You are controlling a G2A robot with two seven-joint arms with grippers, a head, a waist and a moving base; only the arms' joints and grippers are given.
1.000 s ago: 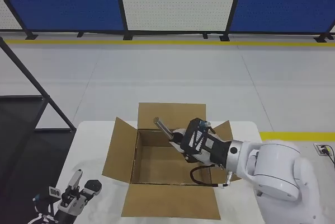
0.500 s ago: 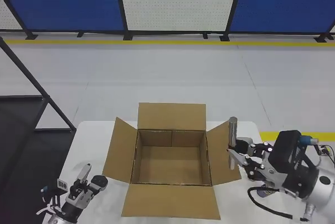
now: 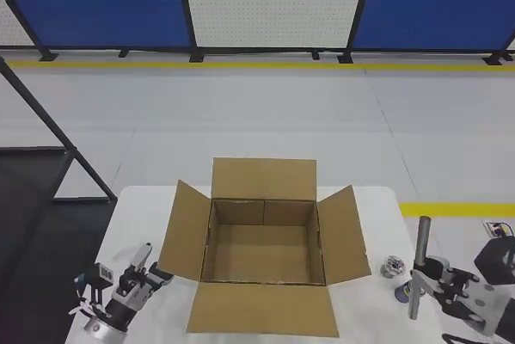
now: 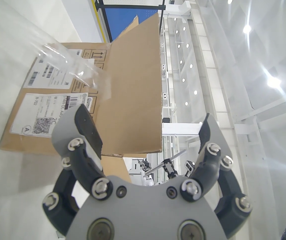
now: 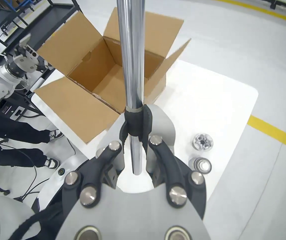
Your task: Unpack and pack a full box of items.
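An open cardboard box (image 3: pixel 261 251) stands mid-table with all flaps spread and its inside bare. My right gripper (image 3: pixel 427 279) hangs over the table to the right of the box, shut on a shiny steel rod (image 3: pixel 423 241) that stands nearly upright. In the right wrist view the rod (image 5: pixel 129 51) rises from the closed right gripper (image 5: pixel 134 126), with the box (image 5: pixel 103 73) beyond it. My left gripper (image 3: pixel 147 268) sits low by the box's left flap. The left gripper (image 4: pixel 148 131) is open with nothing in it, facing the labelled box wall (image 4: pixel 130 88).
Two small round metal parts (image 5: pixel 203 141) (image 5: pixel 200 164) lie on the white table (image 5: pixel 223 96) near the right gripper. A piece of clear plastic (image 4: pixel 70 63) lies beside the box's left side. A black rack (image 3: pixel 25 198) stands left of the table.
My right arm has carried the rod out of the box and to the right, ending over the table's right side. The left gripper has shifted slightly toward the box.
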